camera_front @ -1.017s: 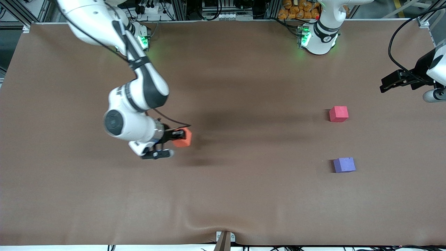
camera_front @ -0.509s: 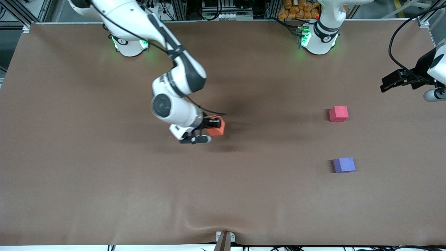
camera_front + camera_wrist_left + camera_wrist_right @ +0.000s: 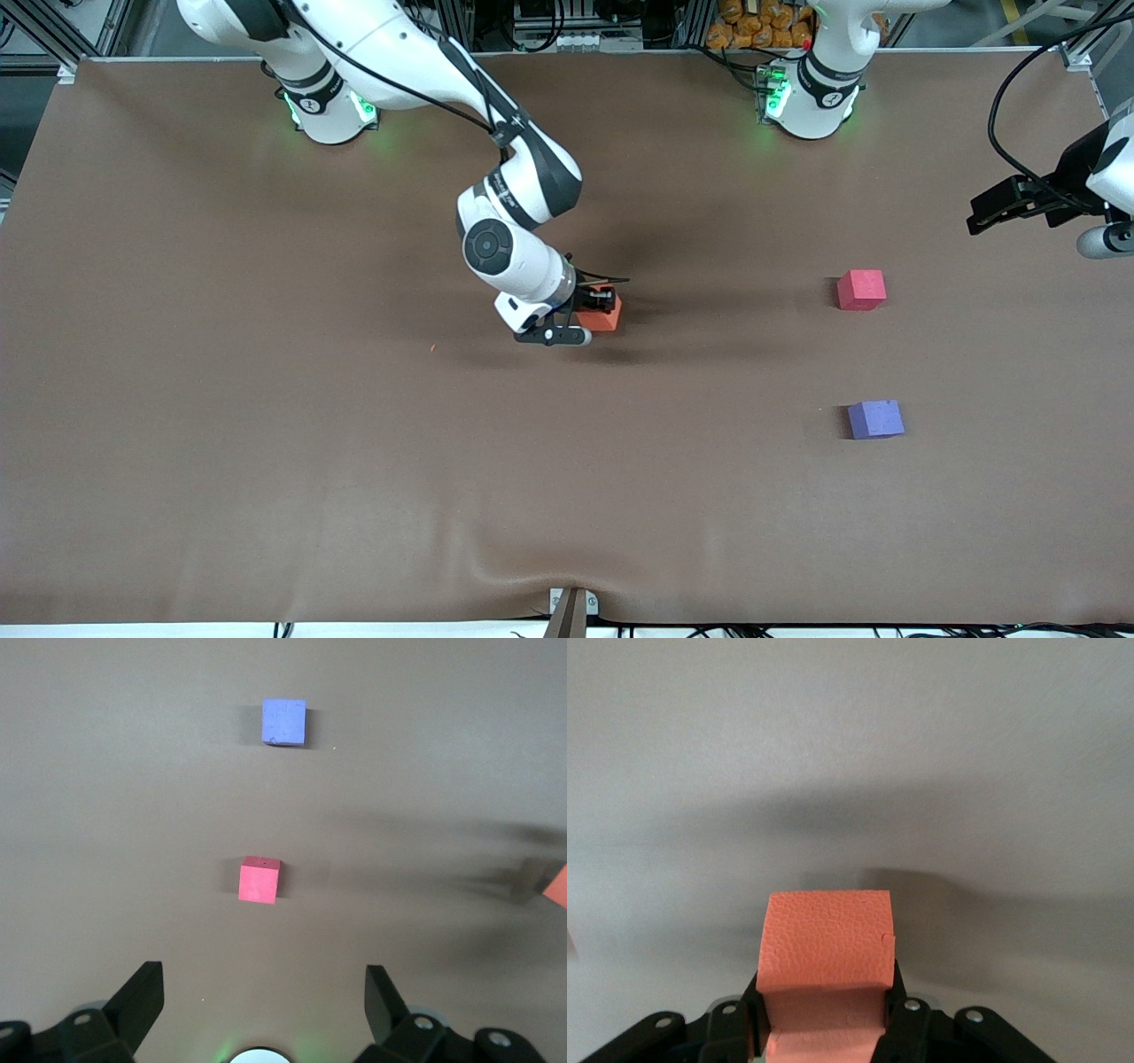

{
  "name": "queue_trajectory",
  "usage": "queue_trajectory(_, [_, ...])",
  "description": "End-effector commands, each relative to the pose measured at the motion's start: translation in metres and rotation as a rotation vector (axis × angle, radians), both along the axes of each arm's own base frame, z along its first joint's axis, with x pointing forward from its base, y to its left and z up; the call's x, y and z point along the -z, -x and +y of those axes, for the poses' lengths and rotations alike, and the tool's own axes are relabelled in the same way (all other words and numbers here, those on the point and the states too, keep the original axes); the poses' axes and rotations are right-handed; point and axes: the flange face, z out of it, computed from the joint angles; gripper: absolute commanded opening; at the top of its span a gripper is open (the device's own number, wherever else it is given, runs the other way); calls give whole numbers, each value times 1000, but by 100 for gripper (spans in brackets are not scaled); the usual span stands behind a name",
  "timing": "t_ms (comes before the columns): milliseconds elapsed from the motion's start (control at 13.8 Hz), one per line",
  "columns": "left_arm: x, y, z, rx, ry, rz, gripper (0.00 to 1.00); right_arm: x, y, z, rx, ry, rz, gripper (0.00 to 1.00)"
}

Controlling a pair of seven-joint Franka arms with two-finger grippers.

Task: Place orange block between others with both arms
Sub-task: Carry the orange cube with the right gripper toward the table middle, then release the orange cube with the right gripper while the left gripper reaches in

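Orange block (image 3: 607, 315) is clamped in the right gripper (image 3: 595, 301), up over the middle of the table (image 3: 221, 425). In the right wrist view the block (image 3: 826, 948) sits squarely between the two black fingers (image 3: 753, 1014), pads pressed to its sides, top face clear of the table. Right arm (image 3: 514, 239) reaches in from its base at the table's top edge, elbow bent, wrist angled toward the left arm's end.

Red cube (image 3: 861, 289) and purple cube (image 3: 875, 419) sit toward the left arm's end, well apart from the orange block. Purple is nearer the front camera than red, with a bare gap of table between them. Both rest flat and neither touches anything.

Left gripper (image 3: 1005, 206) hangs over the table edge at the left arm's end and waits there, released, fingers (image 3: 142, 997) spread wide with nothing between them. Its wrist view looks down on the red cube (image 3: 260, 880), the purple cube (image 3: 283, 722) and a corner of the orange block (image 3: 558, 886) at the frame's edge.
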Motion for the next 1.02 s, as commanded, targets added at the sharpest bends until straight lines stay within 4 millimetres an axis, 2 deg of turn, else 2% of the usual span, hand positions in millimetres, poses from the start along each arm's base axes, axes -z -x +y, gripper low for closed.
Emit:
queue_trajectory(0, [1, -1, -3, 4, -3, -7, 100, 10, 1, 14, 33, -25, -3, 52])
queue_trajectory(73, [5, -5, -6, -6, -1, -9, 100, 11, 2, 16, 29, -25, -5, 56])
queue_trajectory(145, [6, -7, -7, -6, 6, -12, 100, 10, 2, 17, 27, -26, -5, 69])
queue_trajectory(218, [7, -9, -10, -3, 7, -12, 100, 11, 3, 18, 9, -22, -15, 89])
queue_trajectory(291, [6, -10, -11, -3, 8, -22, 100, 10, 4, 19, 5, -22, -22, 100])
queue_trajectory(436, [13, -16, -14, -14, 8, -24, 100, 2, -1, 16, -14, -25, -46, 100])
queue_trajectory(509, [16, -18, -21, -16, 8, -22, 100, -8, -7, 11, -37, -35, -71, 100])
queue_trajectory(726, [18, -19, -36, -42, 5, -24, 100, -52, -41, -37, -56, -46, -56, 100])
queue_trajectory(944, [29, -26, -52, -54, 4, -25, 100, -129, -69, -111, -111, 11, 22, 100])
